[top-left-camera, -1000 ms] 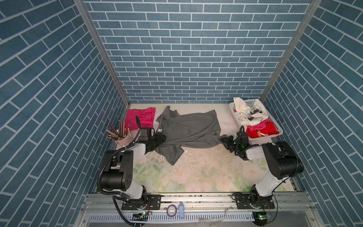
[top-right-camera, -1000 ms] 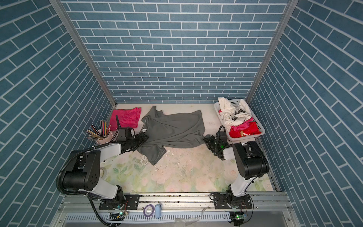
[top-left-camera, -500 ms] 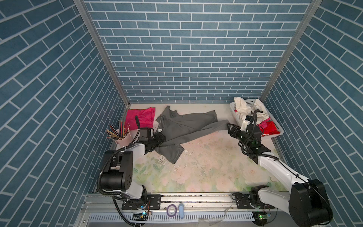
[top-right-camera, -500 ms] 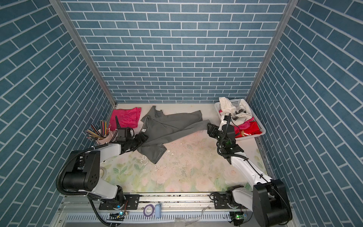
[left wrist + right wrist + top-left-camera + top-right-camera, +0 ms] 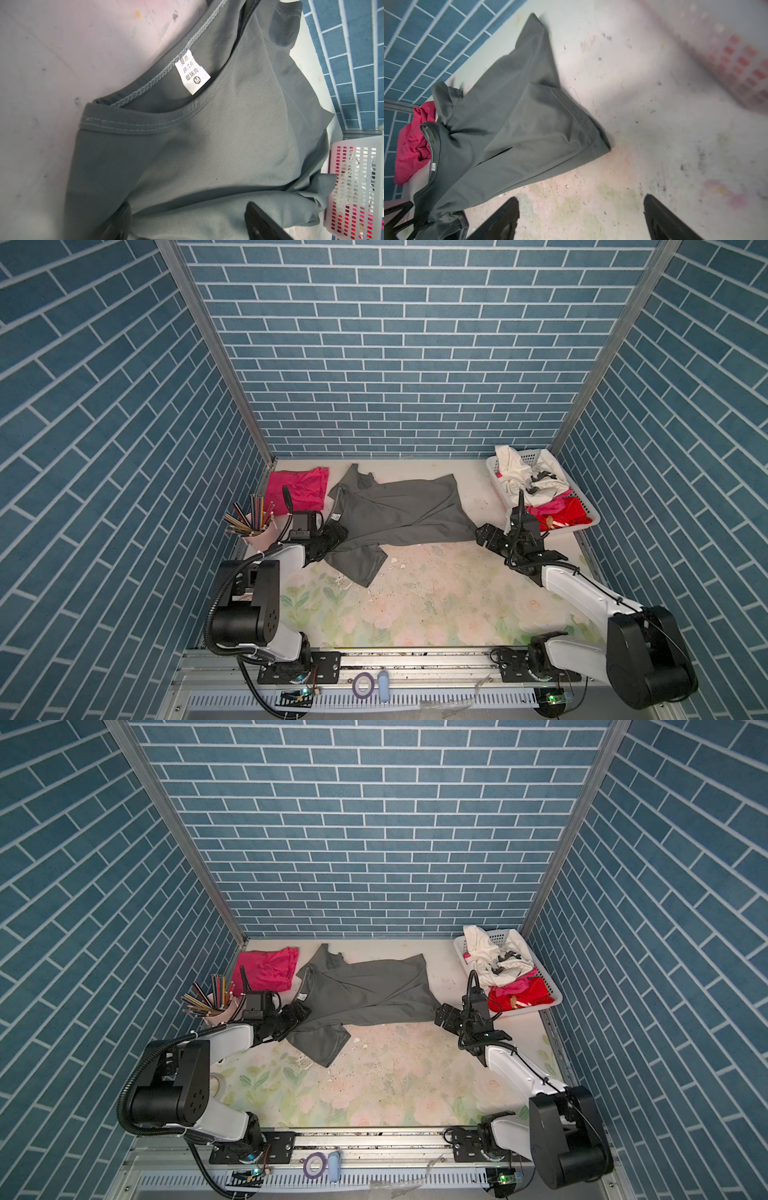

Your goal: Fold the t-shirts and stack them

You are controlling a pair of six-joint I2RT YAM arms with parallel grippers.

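**Change from the earlier frames.** A second ago the right claw was closed at the near right hem corner of the dark grey t-shirt, with its arm folded low. It then drew that corner out towards the white basket. The corner is now free and lies flat on the tabletop, just beside the claw, and the hem reaches about as far right as it did a second ago. The left arm, the pink t-shirt and the basket have not moved.

**Right claw.** In the right wrist view the claw stands wide apart. Its two dark fingers frame bare tabletop and hold nothing. The hem corner of the grey t-shirt lies ahead of them, apart.

**Left claw.** In both top views the left claw sits at the collar end of the grey t-shirt. In the left wrist view the claw is spread wide, with grey cloth lying between and under its fingers. Whether they press on the cloth cannot be told.

**Task items.** The grey t-shirt lies unfolded across the back middle of the tabletop, with its collar to the left and its hem to the right. The pink t-shirt lies in the back left corner, just beside the grey collar.
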